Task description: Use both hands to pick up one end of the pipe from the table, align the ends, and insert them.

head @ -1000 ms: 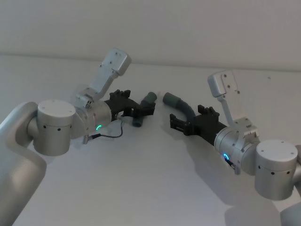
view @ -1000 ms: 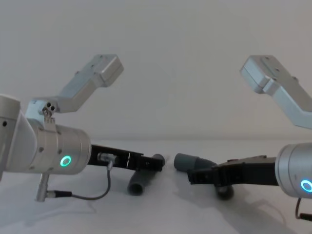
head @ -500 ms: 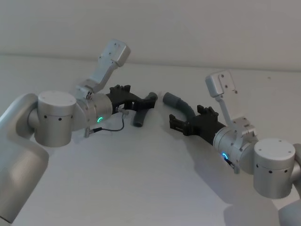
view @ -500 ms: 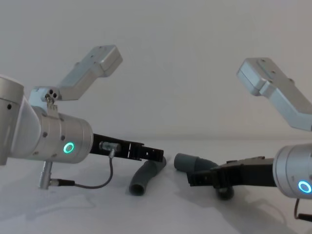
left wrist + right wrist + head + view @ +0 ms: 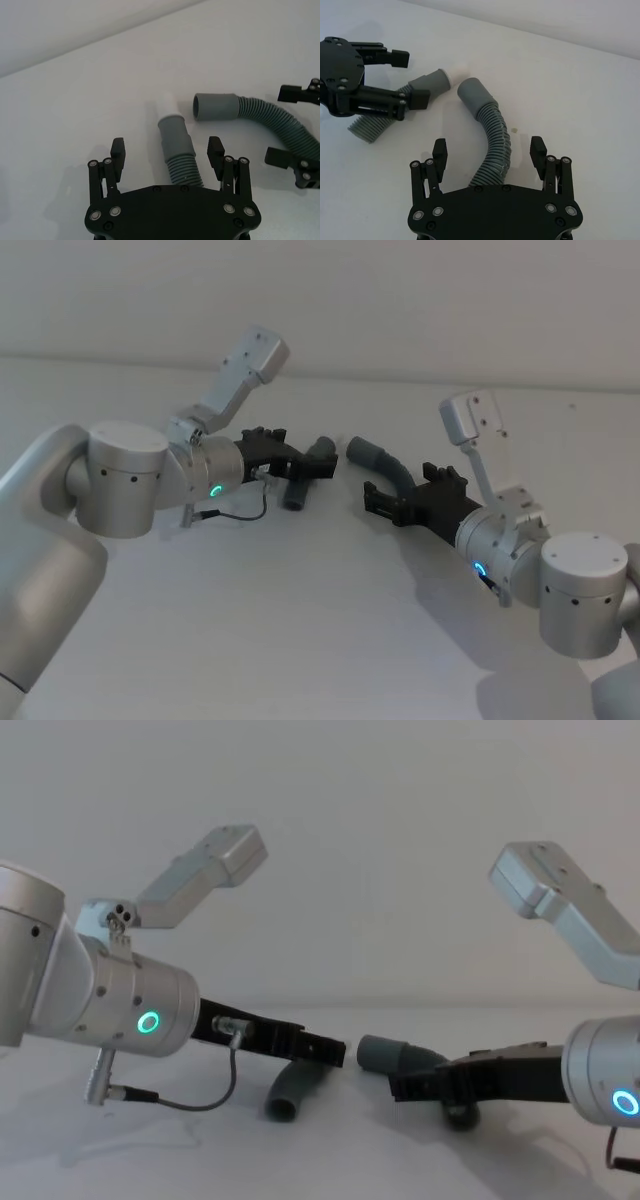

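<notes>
Closing the wide-open, empty left claw on the eleven-o'clock hose and the equally open, empty right claw on the one-o'clock hose, squarely behind each cuff.

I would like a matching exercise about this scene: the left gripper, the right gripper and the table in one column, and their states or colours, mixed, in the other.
Column one:
1 left gripper
2 right gripper
3 table

Column two:
a plain white
b open, astride the sleeve-ended pipe piece
c open, astride the white-tipped pipe piece

Pairs: 1-c; 2-b; 3-a
</notes>
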